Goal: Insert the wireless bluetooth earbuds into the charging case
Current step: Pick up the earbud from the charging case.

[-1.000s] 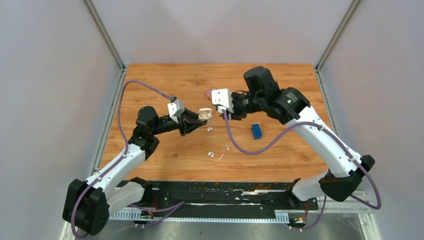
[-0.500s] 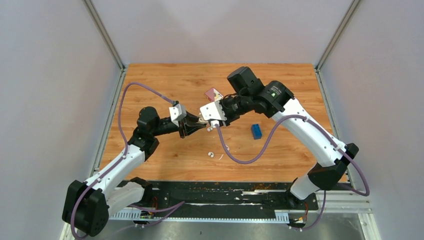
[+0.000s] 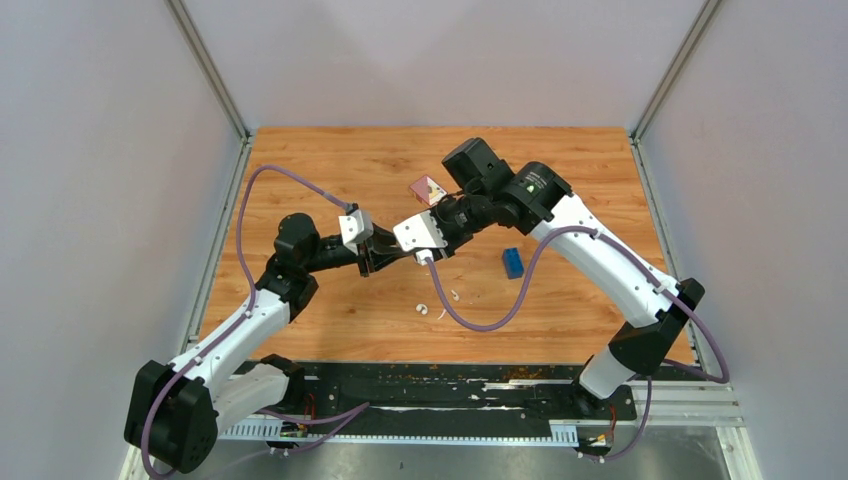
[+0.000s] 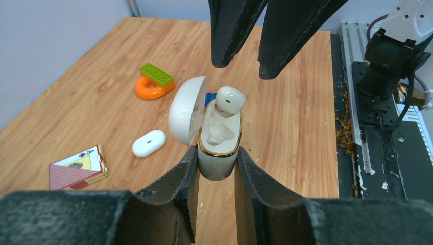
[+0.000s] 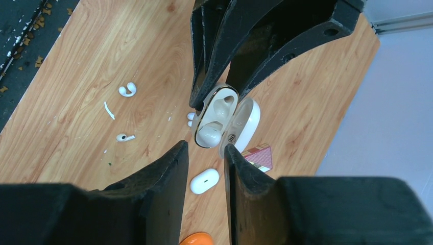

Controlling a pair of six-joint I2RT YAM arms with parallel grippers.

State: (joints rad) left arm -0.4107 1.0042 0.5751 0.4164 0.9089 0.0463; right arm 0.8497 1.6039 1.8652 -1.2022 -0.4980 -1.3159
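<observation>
My left gripper [image 4: 218, 153] is shut on the charging case [image 4: 219, 163], a cream-white case with a gold rim, held above the table with its lid [image 4: 185, 115] swung open to the left. One white earbud [image 4: 230, 99] sits in the far socket, standing a little proud; the near socket looks unfilled. My right gripper [image 4: 245, 69] hovers just above that earbud, jaws apart and holding nothing. In the right wrist view my right gripper [image 5: 204, 149] faces the case [image 5: 217, 117]. A curved white bud [image 5: 127, 90] lies on the table. In the top view the right wrist hides the case.
A white oval pebble-shaped object [image 4: 149, 143], a card deck [image 4: 76, 168] and an orange piece with a green brick [image 4: 153, 81] lie beyond the case. A small stemmed bud [image 5: 124, 137] and a white sliver [image 5: 109, 109] lie nearby. A blue block [image 3: 513, 262] sits to the right.
My right arm has swung left and down until its gripper is over the case held by my left gripper. My left gripper has stayed in place and still holds the case.
</observation>
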